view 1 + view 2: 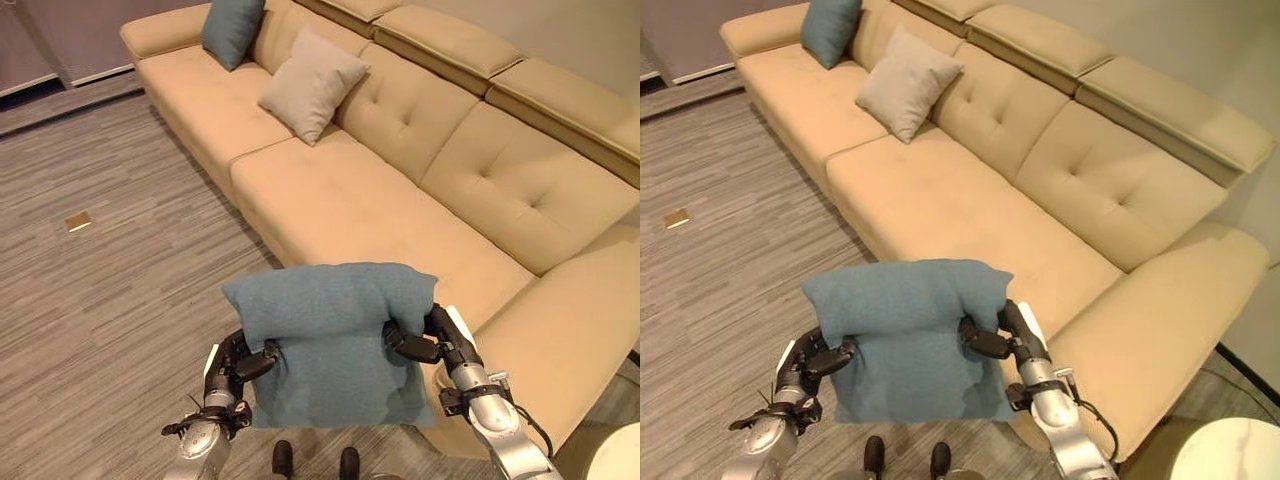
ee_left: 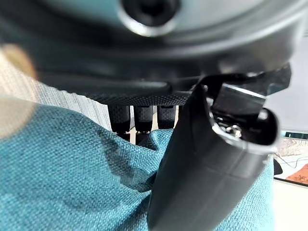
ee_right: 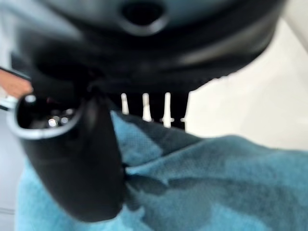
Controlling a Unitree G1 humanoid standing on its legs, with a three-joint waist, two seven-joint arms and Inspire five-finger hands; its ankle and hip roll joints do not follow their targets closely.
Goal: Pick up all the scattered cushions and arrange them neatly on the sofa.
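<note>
The left hand (image 1: 243, 362) pinches one side of a teal cushion (image 1: 335, 335), thumb pressed into the cloth, and the right hand (image 1: 420, 340) clamps the opposite side likewise, so the cushion hangs between them at about 6 o'clock, off the floor and just short of the sofa (image 1: 400, 200). Up at 11 to 12 o'clock, another teal cushion (image 1: 232, 28) and a beige cushion (image 1: 312, 82) already lean against the backrest. By my reckoning only this carried one remains to be placed, on the bare seat at 1 o'clock.

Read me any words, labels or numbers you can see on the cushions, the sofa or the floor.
None can be read. The held teal cushion, the beige cushion, the other teal cushion and the sofa are plain fabric. The small tan item on the floor is too small to tell.
</note>
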